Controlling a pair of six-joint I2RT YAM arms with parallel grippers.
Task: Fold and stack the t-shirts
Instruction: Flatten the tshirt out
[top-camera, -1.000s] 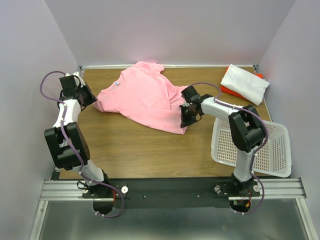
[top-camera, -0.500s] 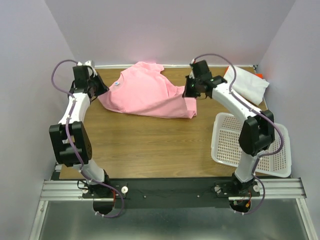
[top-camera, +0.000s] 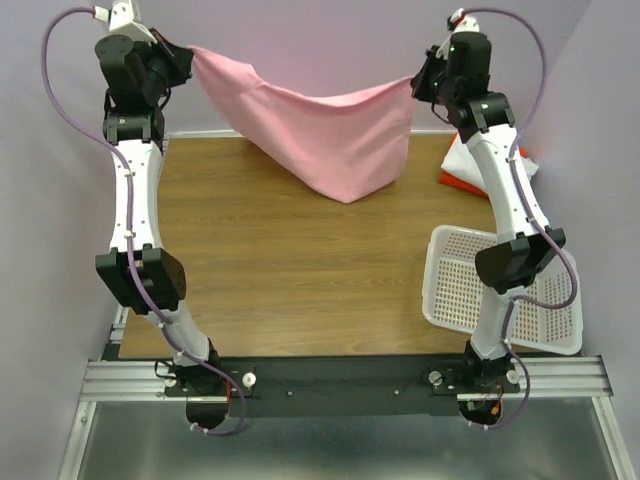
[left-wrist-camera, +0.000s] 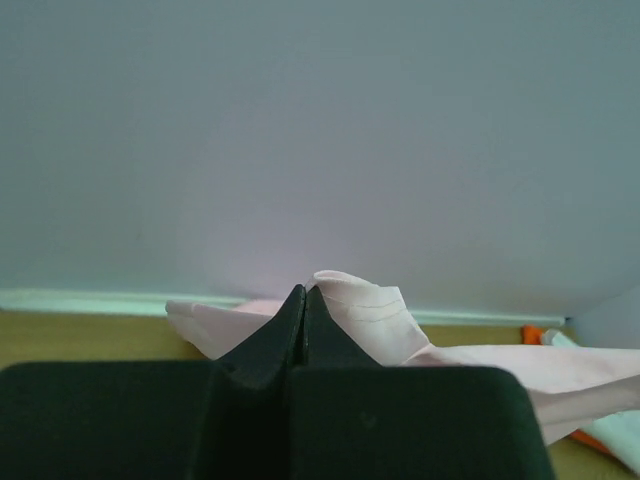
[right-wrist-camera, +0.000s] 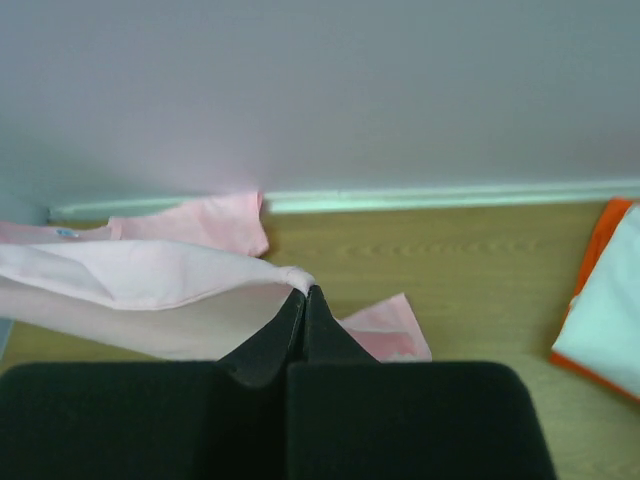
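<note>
The light pink t-shirt (top-camera: 320, 125) hangs in the air, stretched between my two raised arms above the far part of the table. My left gripper (top-camera: 188, 55) is shut on its left corner; in the left wrist view (left-wrist-camera: 304, 292) pink cloth (left-wrist-camera: 365, 315) bunches at the closed tips. My right gripper (top-camera: 418, 82) is shut on the right corner, and pink cloth (right-wrist-camera: 150, 280) leaves the tips (right-wrist-camera: 305, 292) to the left. The white t-shirt (right-wrist-camera: 605, 320) lies folded on the orange-red one (top-camera: 455, 180) at the far right of the table.
A white perforated plastic basket (top-camera: 545, 300) stands at the near right of the wooden table (top-camera: 280, 270). Lilac walls enclose the back and both sides.
Both arms have risen high and lifted the pink t-shirt off the table. It lay spread on the far table before; now it hangs between the grippers.
</note>
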